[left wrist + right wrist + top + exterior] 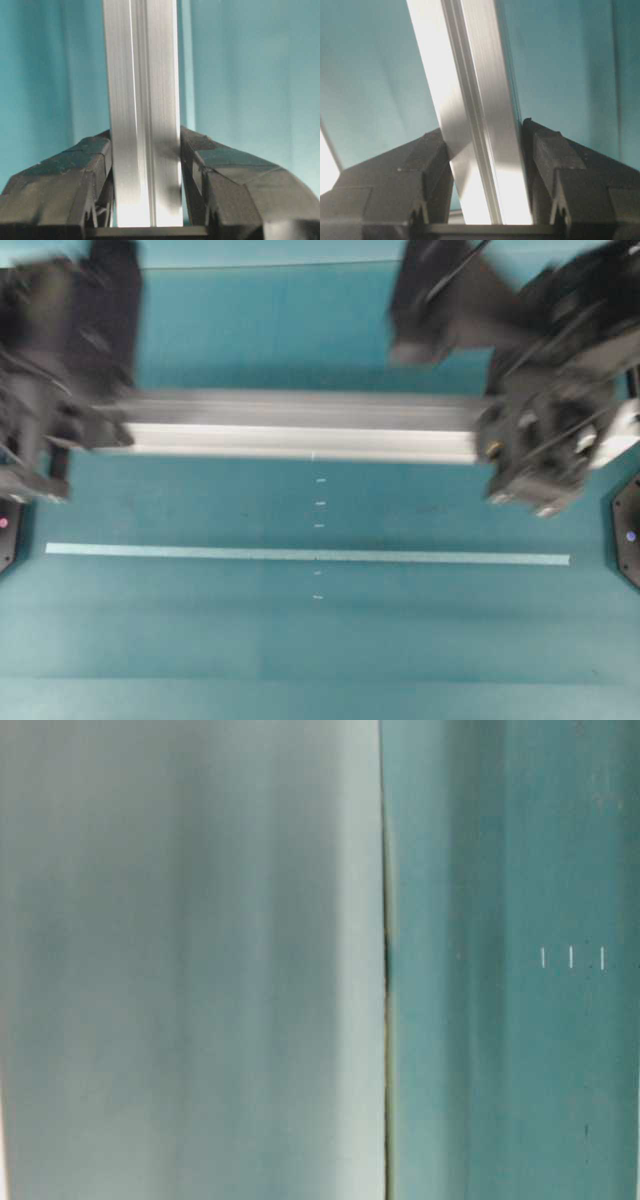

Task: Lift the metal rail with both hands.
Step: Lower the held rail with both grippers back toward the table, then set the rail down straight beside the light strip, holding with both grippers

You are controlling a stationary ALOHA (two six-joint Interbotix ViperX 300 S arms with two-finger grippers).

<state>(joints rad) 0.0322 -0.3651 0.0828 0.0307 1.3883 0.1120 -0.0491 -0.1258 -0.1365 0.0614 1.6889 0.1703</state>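
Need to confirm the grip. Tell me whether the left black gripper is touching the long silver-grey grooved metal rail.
Touching. The left wrist view shows the left black gripper with both jaws pressed flush against the sides of the long silver-grey grooved metal rail, no gap visible.

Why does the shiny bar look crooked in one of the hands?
In the right hand the metal rail runs slanted between the fingers, while in the left hand it sits straight. Both hands are clamped on it. No damage shows.

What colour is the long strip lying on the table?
Pale teal strip, lighter than the table; clearest in the overhead view.
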